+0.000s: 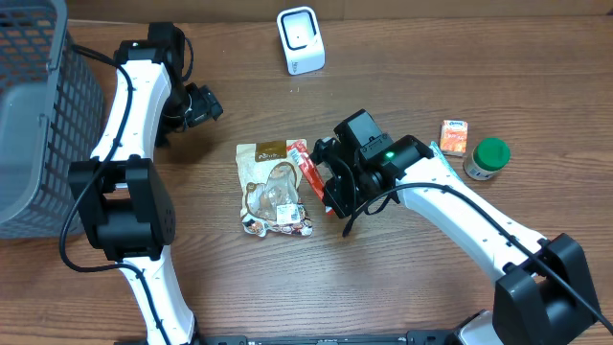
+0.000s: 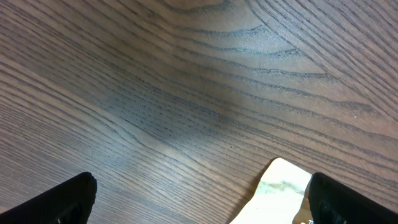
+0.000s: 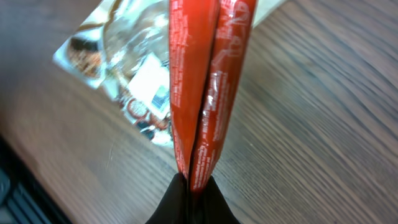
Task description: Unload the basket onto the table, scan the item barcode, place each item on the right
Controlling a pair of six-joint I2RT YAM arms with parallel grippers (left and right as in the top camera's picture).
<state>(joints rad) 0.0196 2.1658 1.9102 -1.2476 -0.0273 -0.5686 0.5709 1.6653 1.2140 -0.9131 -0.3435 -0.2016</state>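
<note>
Red flat plastic packet with white print (image 1: 307, 167) sits near the middle of the brown wooden bench (image 1: 402, 287), pinched at one end by the right tool (image 1: 324, 188); the wrist view shows the packet (image 3: 205, 87) squeezed into two red layers that run away from the black fingertips (image 3: 186, 199), which are pressed together on it; whether the packet has left the bench surface cannot be told.

Its other end lies just beside, perhaps over, the right edge of a clear snack bag with a brown header (image 1: 275, 187), which lies flat at mid-bench; the bag's label and dark round contents show behind the packet (image 3: 134, 68).

The left tool (image 1: 206, 103) hangs over bare wood toward the far left part of the bench with its fingers wide apart and nothing between them; a pale corner of the bag (image 2: 283, 180) shows near one finger (image 2: 348, 199).

A white upright barcode scanner (image 1: 300, 38) stands near the far edge; a grey mesh basket (image 1: 38, 115) fills the far left corner; a small orange box (image 1: 454, 137) and a green-lidded jar (image 1: 488, 158) stand close together toward the right edge.
</note>
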